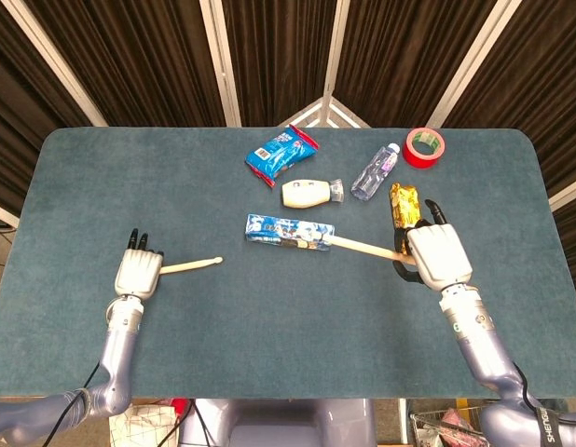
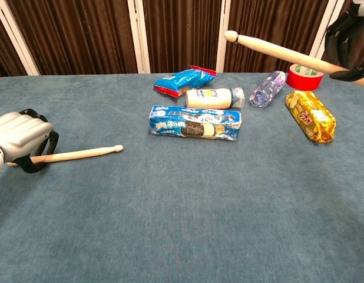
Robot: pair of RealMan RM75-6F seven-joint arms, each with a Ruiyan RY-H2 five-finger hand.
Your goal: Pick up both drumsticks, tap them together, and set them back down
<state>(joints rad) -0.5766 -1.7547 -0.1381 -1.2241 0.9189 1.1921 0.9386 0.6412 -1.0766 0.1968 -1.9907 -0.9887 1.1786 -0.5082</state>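
You are grasping both stiff, light, slippery-looking wooden sticks by their butts, your right hand (image 1: 437,256) raising the right drumstick (image 2: 276,50) and your left hand (image 2: 20,140) holding the left drumstick (image 2: 82,154) low over the table (image 1: 269,307).

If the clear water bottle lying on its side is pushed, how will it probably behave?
The water bottle lies on its side and looks round, so it would likely roll when pushed across its length. It appears clear and possibly empty, hence probably light; its thin plastic may dent under tight fingers. The red tape roll and gold snack pack nearby might stop it.
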